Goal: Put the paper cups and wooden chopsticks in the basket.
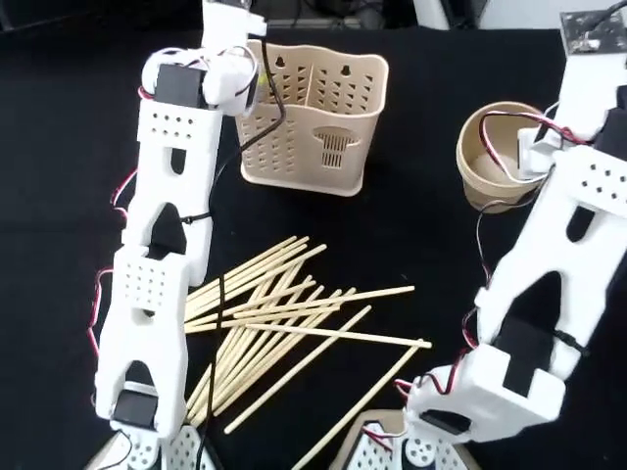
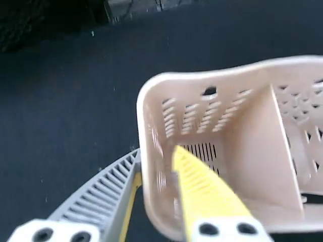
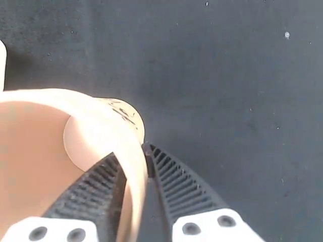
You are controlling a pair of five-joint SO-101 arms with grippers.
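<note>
Right wrist view: right gripper [image 3: 135, 156] is pinching the paper cup [image 3: 45, 151] by its wall for carrying. Left gripper [image 2: 156, 151], fingers apart, is straddling the basket [image 2: 252, 141] wall.

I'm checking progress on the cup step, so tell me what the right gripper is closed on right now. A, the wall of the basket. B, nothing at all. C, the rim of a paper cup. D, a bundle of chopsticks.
C: in the right wrist view the right gripper has one finger inside and one outside the paper cup, pinching its rim.
</note>
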